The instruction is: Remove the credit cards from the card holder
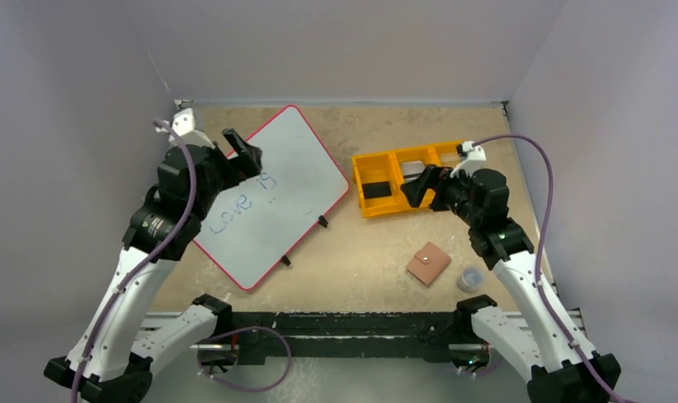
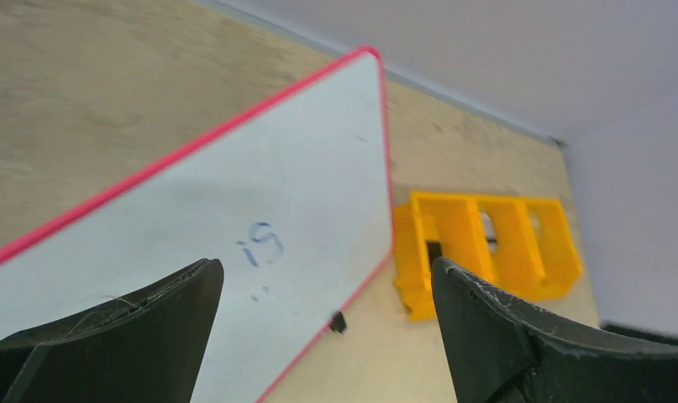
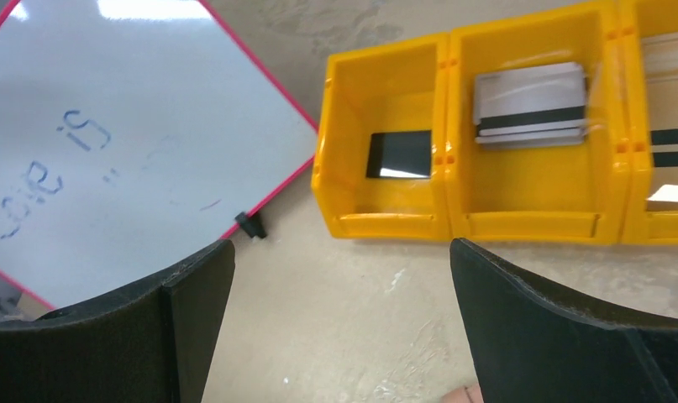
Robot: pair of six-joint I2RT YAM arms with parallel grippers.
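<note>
The closed card holder [image 1: 428,264] is seen lying untouched near the surface's [image 1: 360,252] near-right corner, while left fingers [image 1: 249,154] and right fingers [image 1: 419,186] are held wide, empty, apparently readied for a grasp.

whiteboard [image 1: 272,197] left | tray [image 1: 373,167] right | card holder [image 1: 428,264] before the tray
</note>
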